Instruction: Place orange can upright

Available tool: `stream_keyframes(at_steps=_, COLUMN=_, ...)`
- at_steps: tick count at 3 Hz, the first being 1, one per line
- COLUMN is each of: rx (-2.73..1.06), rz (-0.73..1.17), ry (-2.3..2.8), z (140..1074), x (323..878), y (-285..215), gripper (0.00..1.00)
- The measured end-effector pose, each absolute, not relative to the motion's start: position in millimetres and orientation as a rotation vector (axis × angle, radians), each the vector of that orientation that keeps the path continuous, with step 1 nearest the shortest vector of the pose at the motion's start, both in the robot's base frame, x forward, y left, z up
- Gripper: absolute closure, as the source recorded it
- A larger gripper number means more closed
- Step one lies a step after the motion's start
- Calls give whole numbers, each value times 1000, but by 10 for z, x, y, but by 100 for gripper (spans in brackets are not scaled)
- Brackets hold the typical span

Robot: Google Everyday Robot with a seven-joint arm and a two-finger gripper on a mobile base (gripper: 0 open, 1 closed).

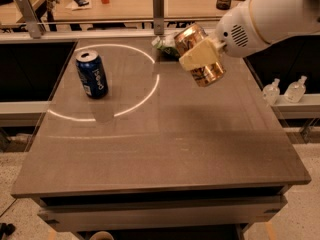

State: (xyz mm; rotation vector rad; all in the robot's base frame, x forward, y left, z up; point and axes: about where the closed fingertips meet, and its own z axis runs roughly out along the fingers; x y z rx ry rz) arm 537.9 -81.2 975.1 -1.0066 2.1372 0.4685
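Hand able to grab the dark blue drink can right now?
Probably not: the hand, raised above the table's far side, grips the shiny orange-copper can. The dark blue drink can stands otherwise unobstructed.

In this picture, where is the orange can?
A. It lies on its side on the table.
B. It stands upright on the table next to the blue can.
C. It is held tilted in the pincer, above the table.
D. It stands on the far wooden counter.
C: the pincer is shut on the orange can, which hangs tilted, clear of the table.
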Motion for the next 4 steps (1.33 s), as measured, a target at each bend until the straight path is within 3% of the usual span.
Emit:
stream_keyframes(at_steps=2, rx=-1135, rz=865, ry=1739, z=9994, x=5173, y=-607, gripper=100)
stream_keyframes(at_steps=4, rx=-1360, rz=838, ry=1451, z=9666, x=4965, y=-629, gripper=100)
